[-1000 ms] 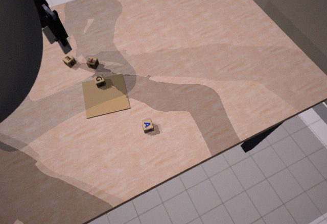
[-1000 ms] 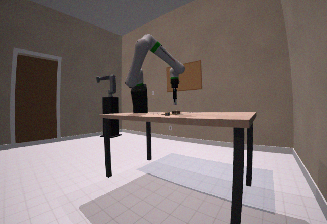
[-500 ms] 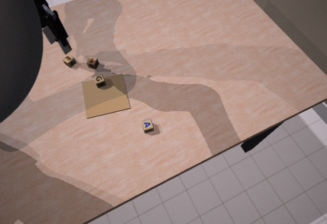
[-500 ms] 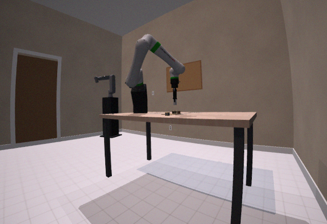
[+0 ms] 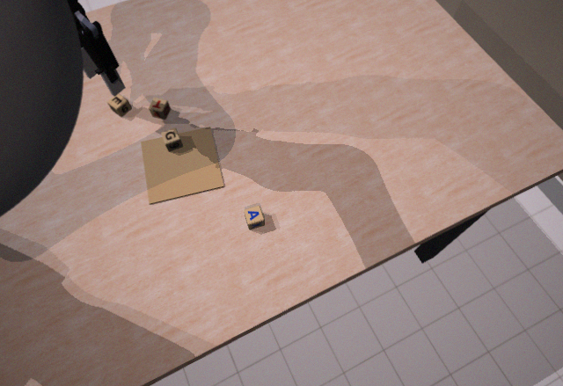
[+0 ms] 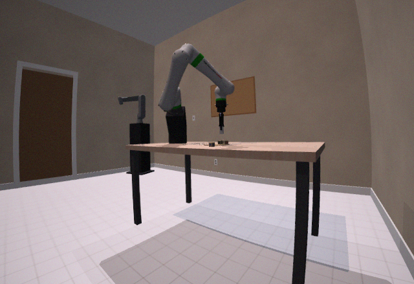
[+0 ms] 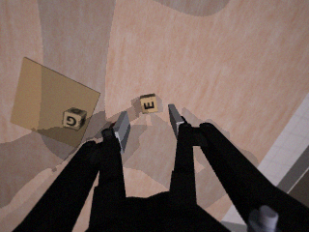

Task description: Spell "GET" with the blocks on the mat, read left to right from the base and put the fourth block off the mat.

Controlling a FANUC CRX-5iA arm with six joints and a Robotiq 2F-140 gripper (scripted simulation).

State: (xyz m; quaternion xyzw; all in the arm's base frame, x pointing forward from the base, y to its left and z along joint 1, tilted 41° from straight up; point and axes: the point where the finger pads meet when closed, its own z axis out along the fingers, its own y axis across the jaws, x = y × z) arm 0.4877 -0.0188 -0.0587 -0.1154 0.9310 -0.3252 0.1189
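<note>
The E block [image 5: 119, 105] lies on the bare table beyond the tan mat [image 5: 181, 165]. The T block [image 5: 159, 108], with a red letter, lies just beside it, also off the mat. The G block [image 5: 171, 140] sits flat on the mat near its far edge. The A block [image 5: 254, 216], with a blue letter, lies off the mat nearer the table's front. My gripper [image 5: 111, 75] hangs above the E block, fingers partly apart and empty. In the wrist view the E block [image 7: 149, 103] shows between and beyond the fingertips, and the G block [image 7: 74, 118] shows on the mat [image 7: 53, 101]. The T block is hidden there.
The arm's dark body fills the left of the top view. The table's edge runs close on the wrist view's right side. In the exterior view the gripper [image 6: 220, 129] hangs above the blocks near the table's far side.
</note>
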